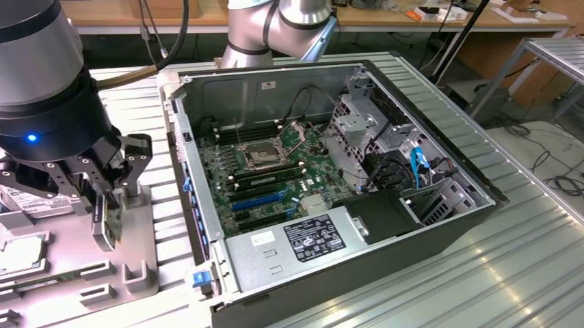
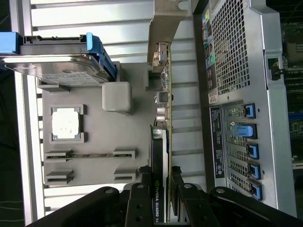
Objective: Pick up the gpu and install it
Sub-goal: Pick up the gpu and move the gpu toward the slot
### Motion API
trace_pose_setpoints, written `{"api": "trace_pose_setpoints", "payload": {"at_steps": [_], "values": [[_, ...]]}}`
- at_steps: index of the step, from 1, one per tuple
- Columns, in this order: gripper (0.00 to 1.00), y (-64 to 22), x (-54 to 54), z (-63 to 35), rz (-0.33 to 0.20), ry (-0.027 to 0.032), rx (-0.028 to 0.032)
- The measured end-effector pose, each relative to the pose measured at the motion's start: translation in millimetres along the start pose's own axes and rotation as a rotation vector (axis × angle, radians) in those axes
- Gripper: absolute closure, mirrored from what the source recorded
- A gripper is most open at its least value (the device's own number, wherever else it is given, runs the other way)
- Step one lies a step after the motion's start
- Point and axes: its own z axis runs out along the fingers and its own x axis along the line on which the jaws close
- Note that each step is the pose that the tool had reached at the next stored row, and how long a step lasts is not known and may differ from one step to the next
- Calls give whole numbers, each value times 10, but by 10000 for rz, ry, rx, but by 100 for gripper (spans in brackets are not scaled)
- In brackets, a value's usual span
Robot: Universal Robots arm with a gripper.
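Currently the gpu point(image 1: 106, 231) is pinched by its flat faces in the hand point(image 1: 102, 208), held upright at the grey holder's point(image 1: 64, 273) edge, and a strip of tabletop point(image 1: 169, 212) is seen between it and the open computer case point(image 1: 273, 85).

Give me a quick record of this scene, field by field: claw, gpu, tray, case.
claw: closed on the gpu, a finger on each face
gpu: standing on edge at the tray, beside the case; lifted or seated, cannot tell
tray: also holds a drive and a cpu
case: open, board exposed
gpu installed: no
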Motion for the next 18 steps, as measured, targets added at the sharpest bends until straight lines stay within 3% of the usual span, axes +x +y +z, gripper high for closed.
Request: {"api": "trace_pose_setpoints", "payload": {"at_steps": [5,10,18], "values": [[73,4,0,-54,0,-1,-1],[73,14,-1,-187,0,-2,-6],[73,46,-1,-613,0,-1,-17]]}}
